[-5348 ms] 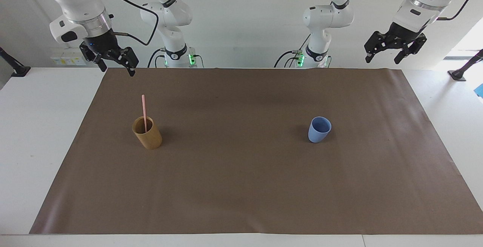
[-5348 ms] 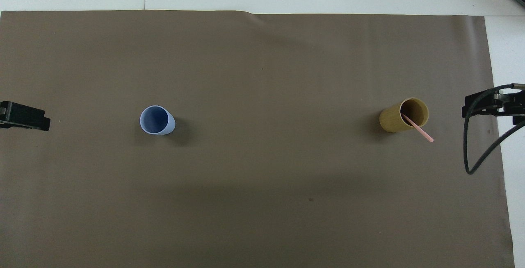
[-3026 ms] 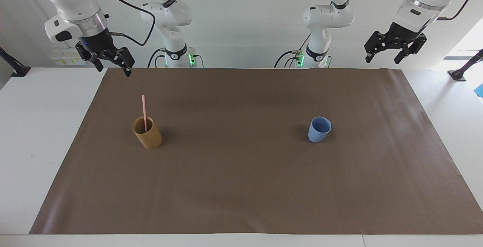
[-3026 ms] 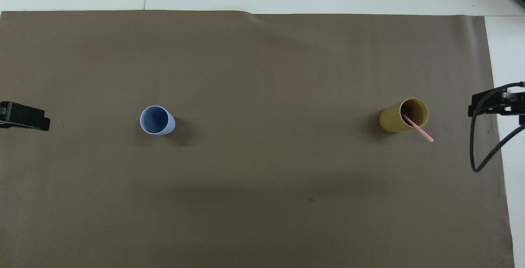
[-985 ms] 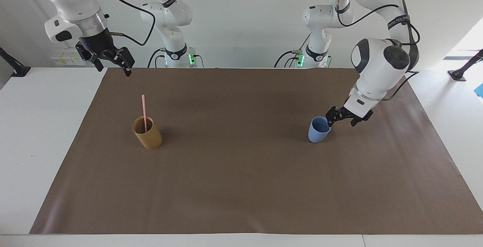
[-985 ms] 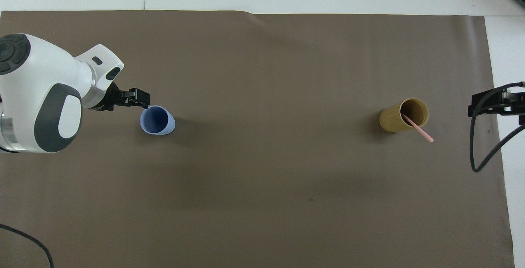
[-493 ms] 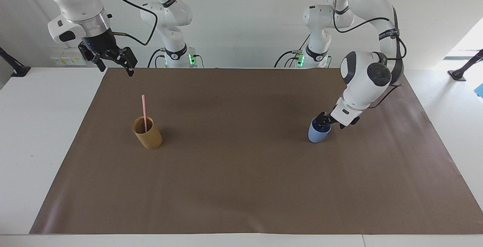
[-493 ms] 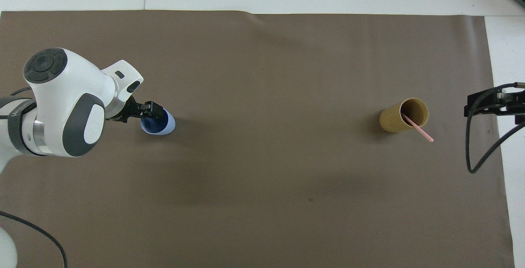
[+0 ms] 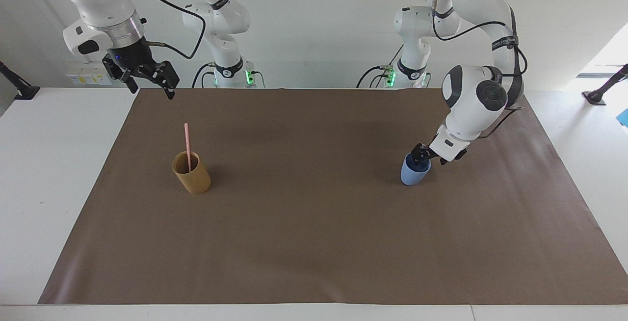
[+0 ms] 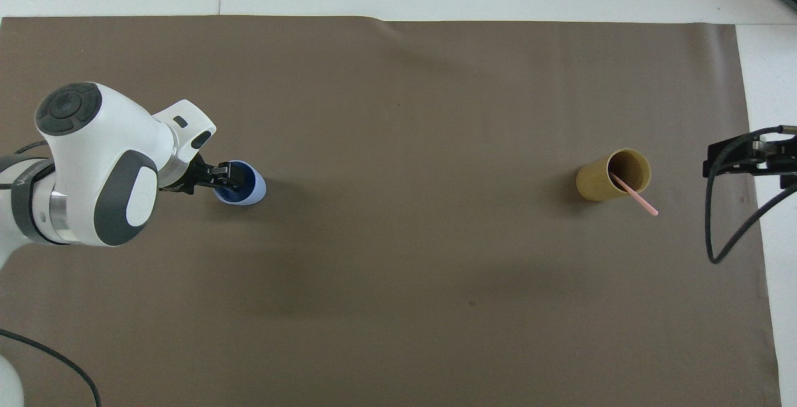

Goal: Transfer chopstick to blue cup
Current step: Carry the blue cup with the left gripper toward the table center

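The pale pink chopstick (image 9: 187, 139) (image 10: 638, 200) stands leaning in a tan-brown cup (image 9: 194, 178) (image 10: 598, 183) toward the right arm's end of the table. The blue cup (image 9: 411, 176) (image 10: 252, 189) stands upright toward the left arm's end. My left gripper (image 9: 421, 156) (image 10: 225, 178) is down at the blue cup's rim, on the side toward the left arm's end, tip over the cup's mouth. My right gripper (image 9: 147, 83) (image 10: 744, 159) hangs open and empty, high over the mat's edge at the right arm's end, well away from the tan-brown cup.
A brown mat (image 9: 314, 237) covers most of the white table (image 9: 49, 188). The two cups stand far apart with bare mat between them. The left arm's big white wrist (image 9: 473, 100) looms above the blue cup.
The left arm came down from its raised rest and brought its gripper to the blue cup's rim, then shifted slightly in the last half second. The right gripper, cups and chopstick have barely moved.
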Robot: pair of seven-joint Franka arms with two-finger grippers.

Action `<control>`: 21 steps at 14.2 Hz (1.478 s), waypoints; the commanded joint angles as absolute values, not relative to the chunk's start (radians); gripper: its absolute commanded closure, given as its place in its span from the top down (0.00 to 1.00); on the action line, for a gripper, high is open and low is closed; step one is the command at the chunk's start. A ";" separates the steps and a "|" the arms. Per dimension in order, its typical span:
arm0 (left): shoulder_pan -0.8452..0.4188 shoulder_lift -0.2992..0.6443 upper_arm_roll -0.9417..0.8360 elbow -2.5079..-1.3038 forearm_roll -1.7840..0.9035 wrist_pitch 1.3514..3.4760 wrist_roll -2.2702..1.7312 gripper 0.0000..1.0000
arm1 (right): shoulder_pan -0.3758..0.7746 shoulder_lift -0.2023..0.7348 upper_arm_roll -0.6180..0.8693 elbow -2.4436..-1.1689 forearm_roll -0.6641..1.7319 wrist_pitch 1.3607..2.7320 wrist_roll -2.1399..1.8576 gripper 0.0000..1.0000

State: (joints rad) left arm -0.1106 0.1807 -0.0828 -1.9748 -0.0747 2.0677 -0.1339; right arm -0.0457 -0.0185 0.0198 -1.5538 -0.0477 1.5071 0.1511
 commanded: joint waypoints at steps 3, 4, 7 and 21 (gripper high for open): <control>-0.121 0.140 -0.075 -2.025 -0.110 2.097 -0.130 0.00 | -0.051 -0.020 0.026 -1.552 -0.041 1.491 0.132 1.00; -0.120 0.141 -0.075 -2.022 -0.110 2.097 -0.129 0.00 | -0.051 -0.020 0.026 -1.554 -0.041 1.491 0.130 1.00; -0.121 0.156 -0.074 -1.979 -0.109 2.083 -0.115 0.00 | -0.051 -0.021 0.026 -1.557 -0.041 1.491 0.129 1.00; -0.475 0.375 -0.072 -1.472 -0.087 1.850 -0.521 0.00 | -0.051 -0.025 0.028 -1.560 -0.040 1.483 0.127 1.00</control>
